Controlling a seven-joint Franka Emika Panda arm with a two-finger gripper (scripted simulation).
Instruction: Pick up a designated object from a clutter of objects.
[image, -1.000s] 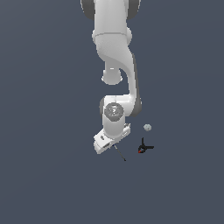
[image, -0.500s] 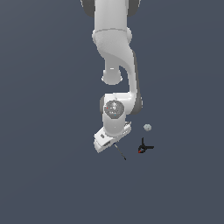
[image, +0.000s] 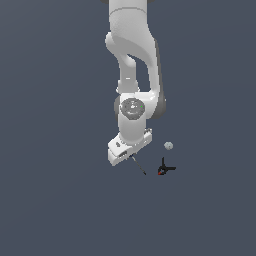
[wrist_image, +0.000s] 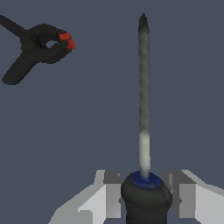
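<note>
The designated object, a slim screwdriver (wrist_image: 143, 87) with a black-and-blue handle and a thin grey shaft, sits between my fingers (wrist_image: 110, 197). My gripper (wrist_image: 145, 187) is shut on its handle. In the exterior view the grey shaft (image: 139, 166) pokes out below the gripper (image: 131, 156), slanting toward the exterior view's right, just above the floor. Of the clutter, a small black clamp (image: 164, 170) with a red spot lies just right of the shaft's tip. In the wrist view the clamp (wrist_image: 37, 46) stays apart from the shaft.
A tiny whitish lump (image: 168, 145) rests on the dark floor to the exterior view's right of my hand, above the clamp. The white arm (image: 132, 60) towers over the spot.
My hand has risen a little, and the screwdriver has come up with it, its tip now higher against the floor. The clamp and the lump have stayed in place.
</note>
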